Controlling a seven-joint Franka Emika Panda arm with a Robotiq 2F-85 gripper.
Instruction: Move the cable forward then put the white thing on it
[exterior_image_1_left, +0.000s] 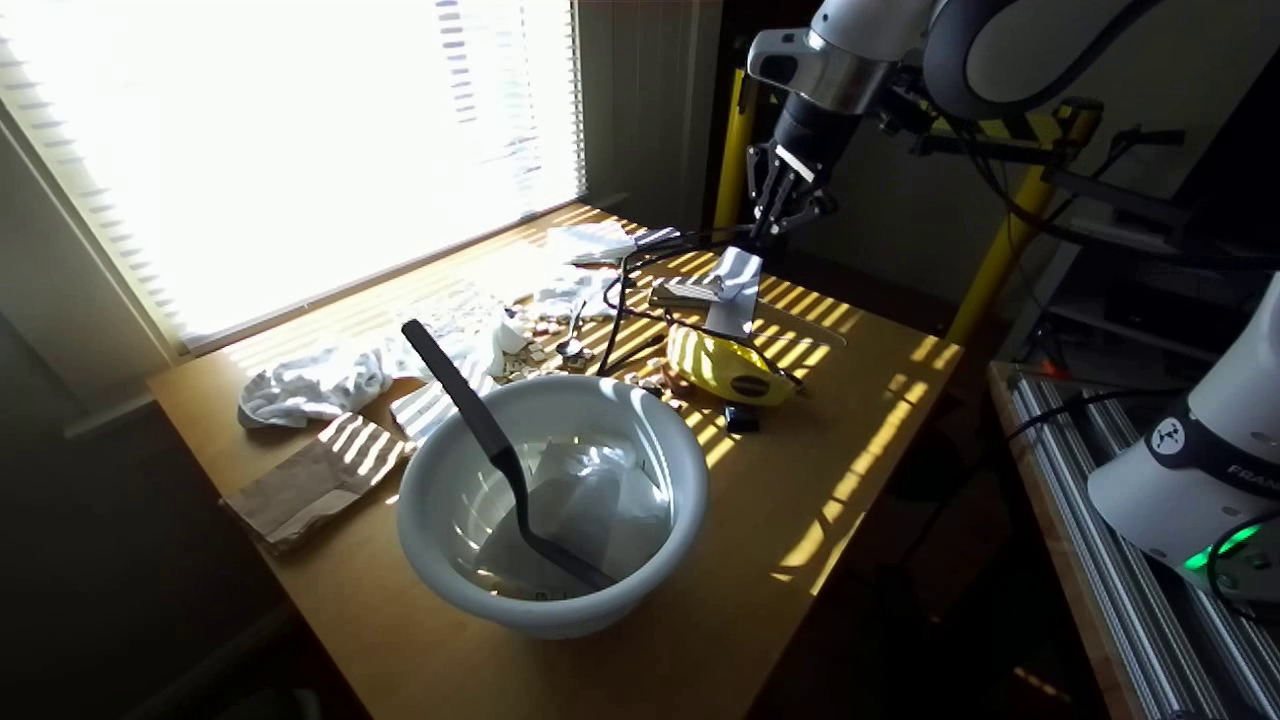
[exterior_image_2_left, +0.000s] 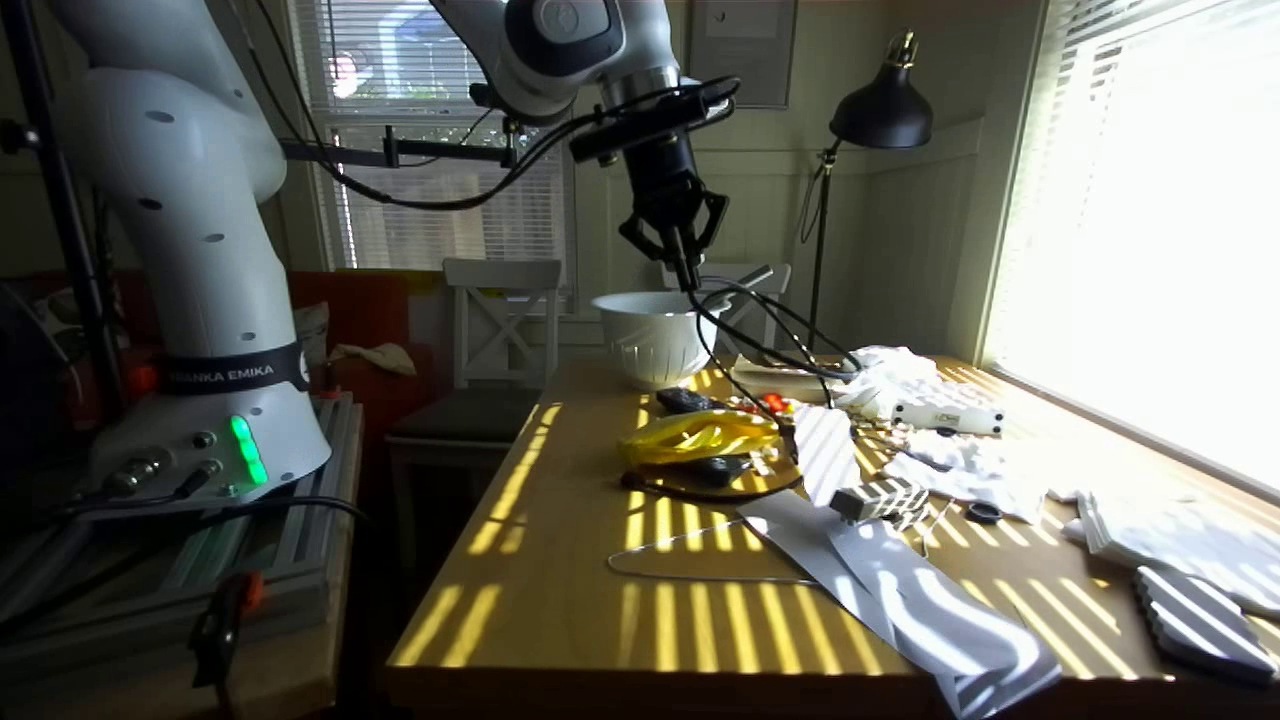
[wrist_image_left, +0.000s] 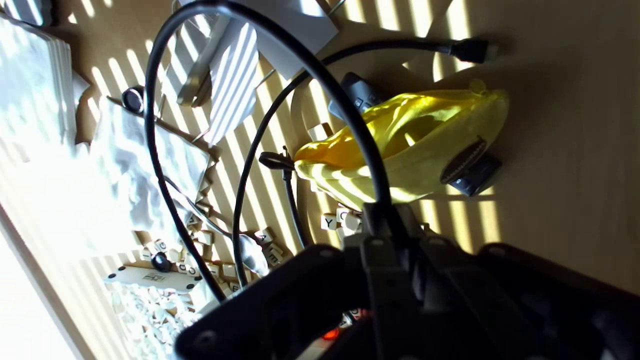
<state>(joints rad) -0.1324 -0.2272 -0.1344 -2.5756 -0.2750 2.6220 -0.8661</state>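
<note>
My gripper (exterior_image_1_left: 759, 236) is shut on a black cable (exterior_image_2_left: 765, 348), held above the table; the gripper (exterior_image_2_left: 688, 284) shows in both exterior views. In the wrist view the cable (wrist_image_left: 150, 117) rises from between the fingertips (wrist_image_left: 392, 220) in a large loop, and another stretch ends in a black plug (wrist_image_left: 470, 51) on the table by the yellow pouch. Several white things lie about, and I cannot tell which one the task means: a white bar with black feet (exterior_image_2_left: 948, 418), crumpled white bags (exterior_image_1_left: 315, 385) and white sheets (exterior_image_2_left: 900, 590).
A white bowl (exterior_image_1_left: 560, 622) holds a black-handled utensil (exterior_image_1_left: 455, 385). A yellow pouch (wrist_image_left: 430, 170) lies below the gripper. Letter tiles (wrist_image_left: 328, 221), a spoon (wrist_image_left: 252, 255), a brown paper bag (exterior_image_1_left: 310, 485) and a thin wire loop (exterior_image_2_left: 690, 577) lie on the table.
</note>
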